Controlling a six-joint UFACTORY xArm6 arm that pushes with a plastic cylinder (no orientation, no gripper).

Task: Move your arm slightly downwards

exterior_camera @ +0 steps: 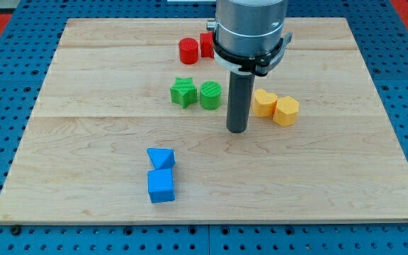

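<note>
My tip rests on the wooden board near its middle. It stands just below and right of the green cylinder and left of the two yellow blocks. The green star sits left of the green cylinder. A yellow heart-like block touches a yellow hexagonal block at the tip's right. A red cylinder and a red block, partly hidden by the arm, lie near the view's top. A blue triangular block sits just behind a blue cube toward the view's bottom left.
The arm's grey body hangs over the board's upper middle and hides part of it. A blue pegboard surface surrounds the board.
</note>
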